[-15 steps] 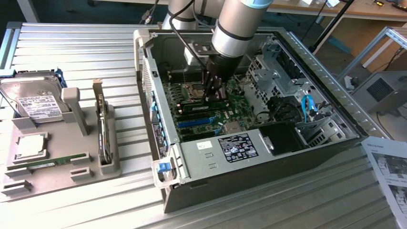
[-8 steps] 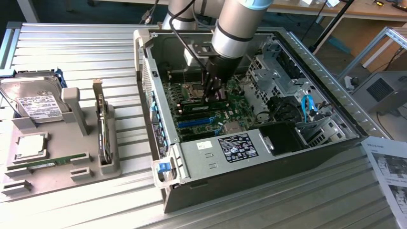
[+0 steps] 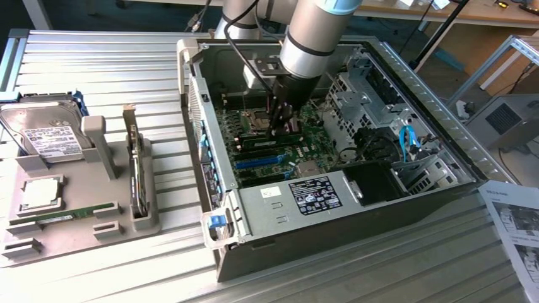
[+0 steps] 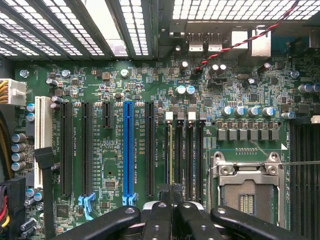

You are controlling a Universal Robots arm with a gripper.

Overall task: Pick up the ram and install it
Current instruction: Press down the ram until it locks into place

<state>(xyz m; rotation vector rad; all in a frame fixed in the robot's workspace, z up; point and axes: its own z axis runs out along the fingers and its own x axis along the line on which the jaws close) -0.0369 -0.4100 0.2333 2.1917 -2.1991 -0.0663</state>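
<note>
We are looking at a ribbed metal table (image 3: 101, 63), with a wooden desk (image 3: 471, 12) running behind it and a printed sheet (image 3: 514, 221) lying at the exterior view's right. An open computer case (image 3: 404, 82) is sitting on the table, holding a green motherboard (image 4: 115, 85) with a blue slot (image 4: 128, 145) and an empty processor socket (image 4: 247, 192). At the exterior view's left, a grey tray (image 3: 84, 221) is carrying a hard drive (image 3: 47, 129), an upright expansion card (image 3: 135, 164), a square silver chip (image 3: 40, 192) and a green stick (image 3: 67, 216). The gripper (image 3: 279, 129) is reaching into the case over the memory slots, its fingers (image 4: 159, 220) pressing fully together. The ram (image 4: 170, 150) is standing edge-on in one slot just under them; we cannot tell whether they are pinching it.
</note>
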